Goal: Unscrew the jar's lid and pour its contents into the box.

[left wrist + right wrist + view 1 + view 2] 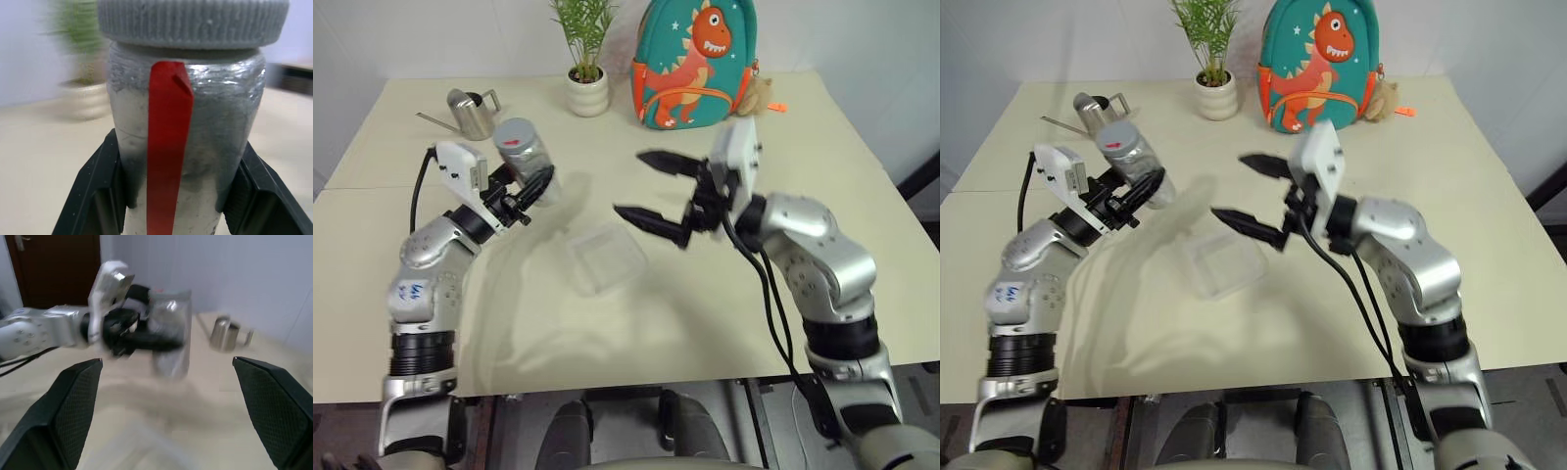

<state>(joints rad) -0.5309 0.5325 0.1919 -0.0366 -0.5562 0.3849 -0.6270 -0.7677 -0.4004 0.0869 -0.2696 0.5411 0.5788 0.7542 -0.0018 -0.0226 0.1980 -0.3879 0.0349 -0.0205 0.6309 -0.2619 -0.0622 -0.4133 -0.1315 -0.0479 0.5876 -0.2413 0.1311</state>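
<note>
The jar (523, 157) is off the table, clamped between the two black fingers of the left gripper (536, 186), which grips its lower body while the neck and top stand clear above them. The lid (191, 22), grey and ribbed, is still screwed on; a red mark shows on its top and a red stripe (167, 147) runs down the jar's side. The contents cannot be made out through the wall. The box (605, 257) lies empty on the table (822, 147), below and between the two arms. The right gripper (656, 191) hangs above the box's far side, its fingers spread wide and holding nothing, pointing toward the jar but well apart from it. Behind the jar stand a watering can (473, 113), a potted plant (586, 54) and a dinosaur backpack (695, 64).
</note>
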